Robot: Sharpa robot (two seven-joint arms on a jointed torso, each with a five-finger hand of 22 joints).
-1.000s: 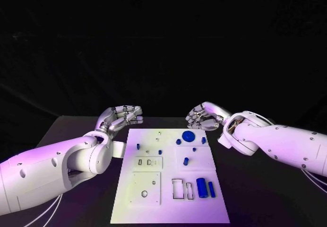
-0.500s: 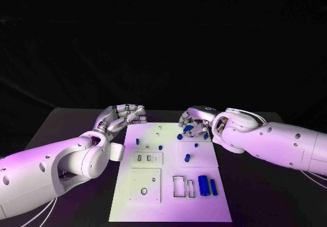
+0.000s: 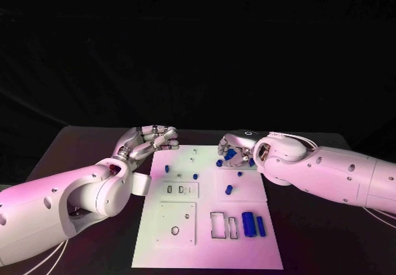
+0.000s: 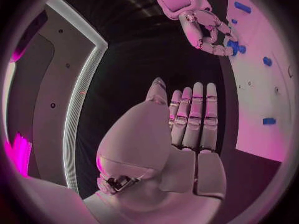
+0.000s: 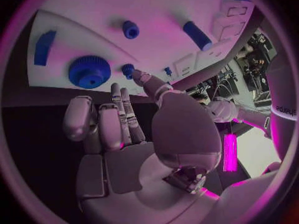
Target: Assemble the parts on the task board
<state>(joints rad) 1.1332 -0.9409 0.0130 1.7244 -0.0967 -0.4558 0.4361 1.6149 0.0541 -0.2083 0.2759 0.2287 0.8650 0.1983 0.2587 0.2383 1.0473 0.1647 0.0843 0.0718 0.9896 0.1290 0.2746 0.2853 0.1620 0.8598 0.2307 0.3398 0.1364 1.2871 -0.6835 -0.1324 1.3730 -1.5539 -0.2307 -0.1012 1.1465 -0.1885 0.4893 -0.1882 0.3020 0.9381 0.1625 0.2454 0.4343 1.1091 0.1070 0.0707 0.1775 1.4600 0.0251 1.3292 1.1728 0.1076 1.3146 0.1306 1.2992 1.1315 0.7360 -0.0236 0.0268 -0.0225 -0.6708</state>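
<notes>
the white board (image 3: 206, 252) is lying flat along the middle of the black table (image 3: 321, 240), its near end bare. just beyond that bare stretch, toward the right edge, a thick blue cylinder (image 3: 248, 223) and a thinner blue bar (image 3: 261, 226) are lying side by side, beside two narrow rectangular slots (image 3: 224, 224). left of them a raised square panel with an oval hole (image 3: 175, 230) is sitting on the board. at mid-board a short blue peg (image 3: 229, 189) is standing on the right side, and small blue pegs (image 3: 183, 175) are dotting the left side above a small panel with two slots.

toward the far end, the right hand (image 3: 235, 153) is hanging over the board's far right corner, fingers partly curled and gripping nothing. in the right wrist view its fingers (image 5: 122, 115) are pointing toward a blue gear (image 5: 89, 72), apart from it; i cannot tell whether a fingertip is touching the small blue stud (image 5: 127, 69) beside the gear. a blue wedge (image 5: 44, 48) is lying near the board's edge.

the left hand (image 3: 151, 140) is hovering just off the board's far left corner, fingers curled in the head view and straight, side by side, in the left wrist view (image 4: 194, 115), holding nothing.
</notes>
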